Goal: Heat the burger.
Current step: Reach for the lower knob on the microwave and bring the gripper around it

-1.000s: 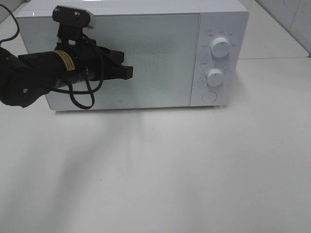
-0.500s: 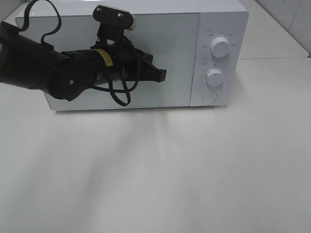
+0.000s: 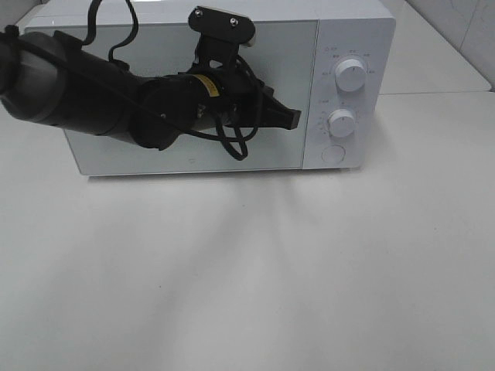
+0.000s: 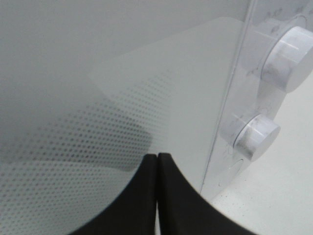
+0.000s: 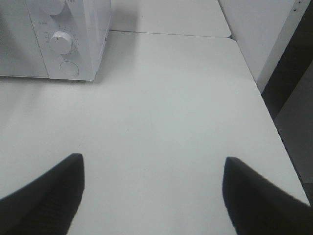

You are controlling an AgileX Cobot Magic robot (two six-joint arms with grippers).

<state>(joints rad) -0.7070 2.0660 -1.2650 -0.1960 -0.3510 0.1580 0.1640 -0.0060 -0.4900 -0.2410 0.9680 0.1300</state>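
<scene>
Since the earlier frames the left arm has swept across the front of the microwave (image 3: 348, 15) from its 9 o'clock side toward its 3 o'clock side. The left claw (image 3: 290, 118) is now at the 3 o'clock edge of the door (image 3: 286, 46), just beside the control panel (image 3: 367, 116) and level with the lower knob (image 3: 341, 122). Its fingers are pressed fully together and hold nothing, as the left wrist view confirms (image 4: 157, 155). The door is shut, so loading appears to be finished, and the approach suggests that the step in hand is working a control. That could be the lower knob or the round button (image 3: 332, 154) at 6 o'clock of it, while the upper knob (image 3: 351, 77) lies at 12 o'clock. The burger appears in no view. It is presumably inside the oven, but the dotted window is opaque here, so this cannot be confirmed. The right claw (image 5: 152, 157) is outside the overhead view. Its own camera shows its fingers spread wide and empty above the bare surface (image 3: 309, 270), well apart from the microwave. The panel markings are too small to read. Whether the left claw touches the door cannot be told, and much of the door is covered by the arm.
</scene>
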